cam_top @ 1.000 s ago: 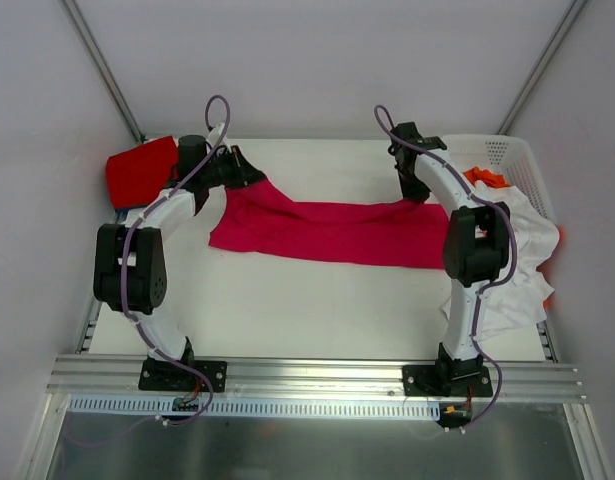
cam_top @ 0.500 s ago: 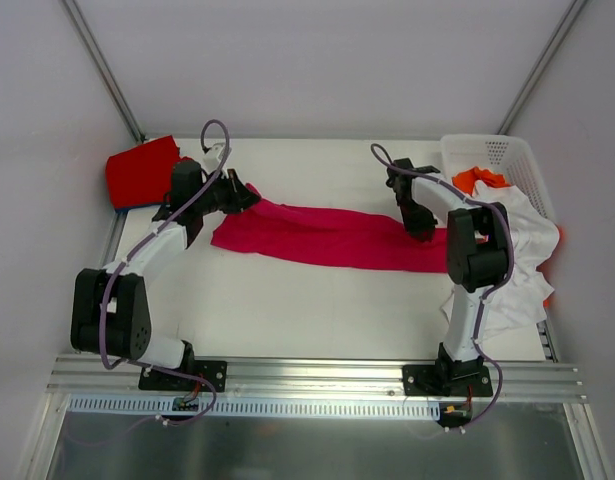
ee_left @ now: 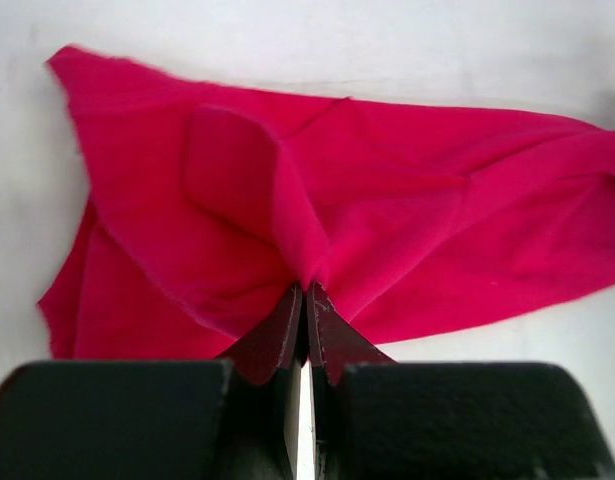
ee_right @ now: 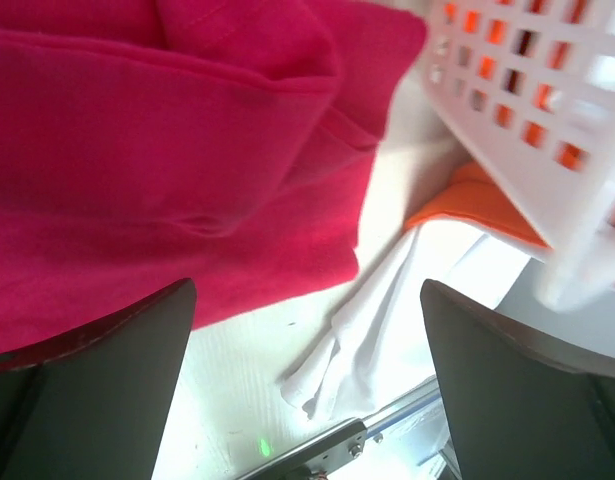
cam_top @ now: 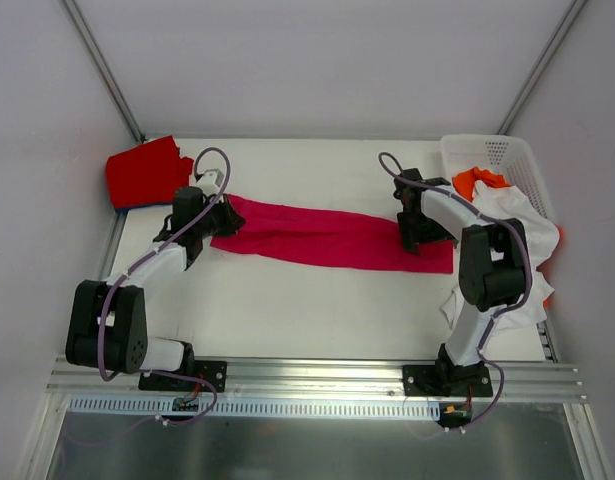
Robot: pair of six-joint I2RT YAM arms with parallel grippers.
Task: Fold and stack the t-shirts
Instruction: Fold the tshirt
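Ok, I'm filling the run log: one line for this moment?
left hand: shut on crimson t-shirt | right hand: open over its other end | t-shirt: long strip on table

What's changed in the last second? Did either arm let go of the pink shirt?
Both arms drew toward the near edge, laying the crimson-pink t-shirt down in a flat strip. The right gripper opened and let its end go. The left gripper stays shut on the other end. The red t-shirt, the basket and the white t-shirt did not move.
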